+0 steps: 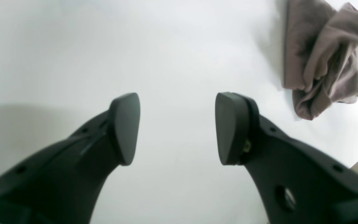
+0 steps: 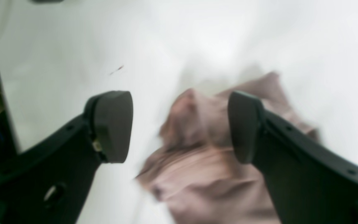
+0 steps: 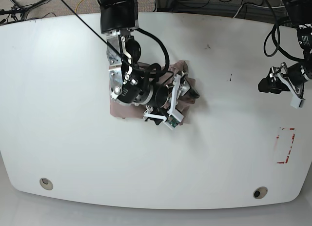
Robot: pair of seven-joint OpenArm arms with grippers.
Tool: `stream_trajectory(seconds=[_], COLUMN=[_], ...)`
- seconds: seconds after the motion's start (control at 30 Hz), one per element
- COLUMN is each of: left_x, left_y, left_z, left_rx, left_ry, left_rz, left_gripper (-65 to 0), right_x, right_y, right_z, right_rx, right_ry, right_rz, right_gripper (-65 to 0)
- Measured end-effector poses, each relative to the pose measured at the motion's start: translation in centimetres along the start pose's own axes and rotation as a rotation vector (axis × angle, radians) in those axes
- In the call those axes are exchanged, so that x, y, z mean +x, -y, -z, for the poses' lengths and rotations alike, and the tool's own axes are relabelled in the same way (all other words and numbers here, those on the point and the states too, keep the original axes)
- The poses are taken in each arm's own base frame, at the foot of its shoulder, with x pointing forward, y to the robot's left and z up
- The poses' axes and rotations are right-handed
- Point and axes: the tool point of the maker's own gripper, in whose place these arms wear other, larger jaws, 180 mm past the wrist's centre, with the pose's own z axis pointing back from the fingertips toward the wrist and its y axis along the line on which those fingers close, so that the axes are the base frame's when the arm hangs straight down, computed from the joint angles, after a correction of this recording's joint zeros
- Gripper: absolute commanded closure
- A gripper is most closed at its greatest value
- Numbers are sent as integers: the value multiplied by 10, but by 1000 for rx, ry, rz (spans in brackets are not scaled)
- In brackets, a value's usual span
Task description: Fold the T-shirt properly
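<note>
While both end effectors point(image 1: 177, 129) point(image 2: 180, 126) gape empty, the crumpled T-shirt point(image 2: 210, 161) shows no legible print.

We see bare white tabletop point(image 3: 63, 89) across the left, bottom and centre-right of the base view. Upper centre is blocked: the right arm's black gripper point(image 3: 187, 92) hangs over the crumpled mauve-brown cotton T-shirt point(image 3: 119, 109). The left arm's gripper point(image 3: 267, 84) occupies the right edge.
</note>
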Motion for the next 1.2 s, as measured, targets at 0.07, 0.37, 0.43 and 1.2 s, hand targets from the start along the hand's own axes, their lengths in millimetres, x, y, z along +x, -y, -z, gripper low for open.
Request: stream_trajectory(seconds=[0.07, 0.37, 0.43, 1.2], left_x=[0, 0, 0, -10], left_y=[0, 1, 1, 38], left_z=[0, 1, 1, 28], left_rx=[-1, -5, -4, -93], left_ry=[1, 0, 0, -48], left_rz=[-1, 0, 3, 56], left_gripper=[-360, -360, -360, -358], right_x=[5, 30, 29, -46], right_y=[9, 23, 23, 47], right_z=[5, -2, -9, -11], right_rx=[-1, -36, -49, -109], right_ry=[14, 46, 35, -100], right_rz=[4, -40, -56, -37], right_gripper=[-458, -458, -458, -197])
